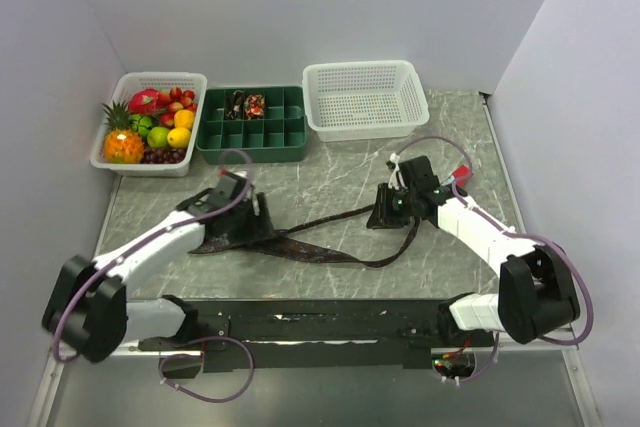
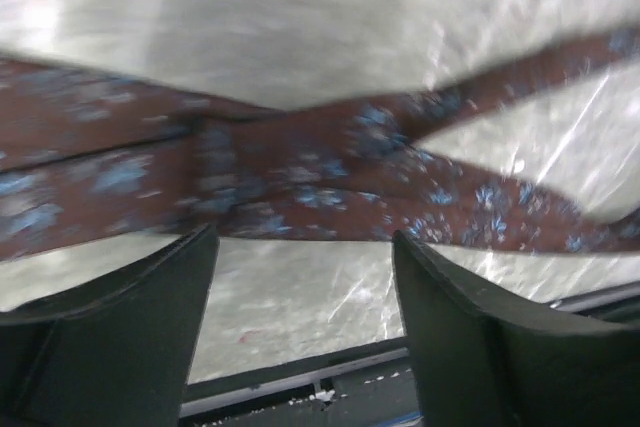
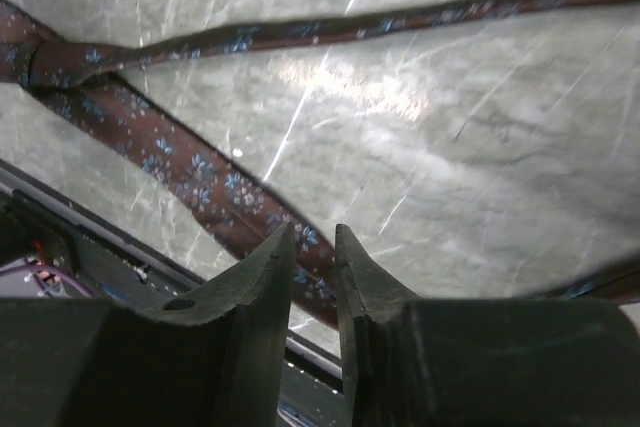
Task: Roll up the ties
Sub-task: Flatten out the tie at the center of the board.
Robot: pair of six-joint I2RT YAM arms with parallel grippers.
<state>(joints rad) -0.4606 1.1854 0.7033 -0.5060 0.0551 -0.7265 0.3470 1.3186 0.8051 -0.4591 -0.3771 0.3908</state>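
On the marble table (image 1: 340, 172), left gripper (image 2: 302, 239) hangs spread over the crossed tie (image 2: 330, 182), right gripper (image 3: 313, 235) barely parted, hold unclear: lay the strip straight, then roll tight.

Soft, even overhead light fills the top view, sharp except for the blurred left arm and gripper, with only faint shadows beside the tie (image 1: 225, 240). In the left wrist view, motion blur smears the tie, and the tabletop (image 2: 300, 37) above it is washed out. The right wrist view is crisper, with white glare streaks between the tie's strands.
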